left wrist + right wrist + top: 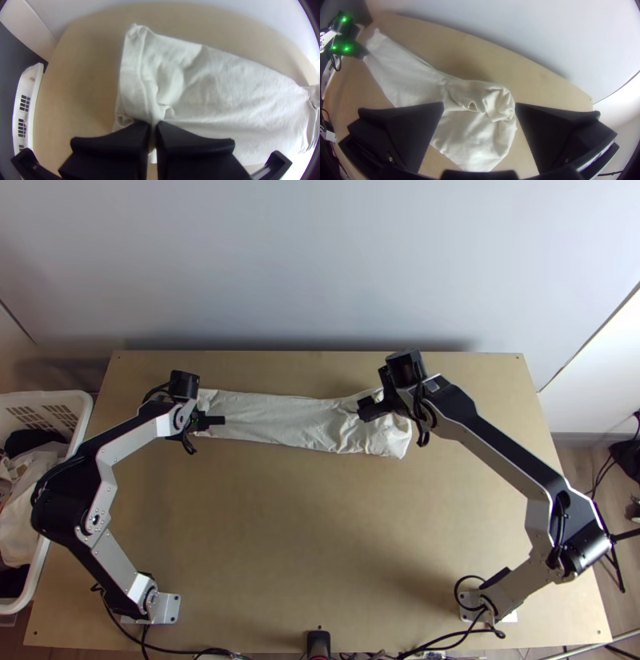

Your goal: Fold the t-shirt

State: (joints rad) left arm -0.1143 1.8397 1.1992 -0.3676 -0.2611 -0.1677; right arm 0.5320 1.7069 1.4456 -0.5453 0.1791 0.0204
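The cream t-shirt (280,418) lies as a long narrow folded strip across the table's far part, its right end bunched and wrinkled. At the strip's left end is my left gripper (210,422); in the left wrist view the left gripper (153,128) is shut on the pinched edge of the t-shirt (213,86). Over the bunched right end is my right gripper (370,407). In the right wrist view the right gripper (479,108) is open, with the crumpled end of the t-shirt (476,133) between and below its fingers, not gripped.
A white basket (82,420) holding cloth stands beside the table's left edge. The wooden table (304,540) extends bare in front of the strip. A pale wall (320,268) rises behind the far edge.
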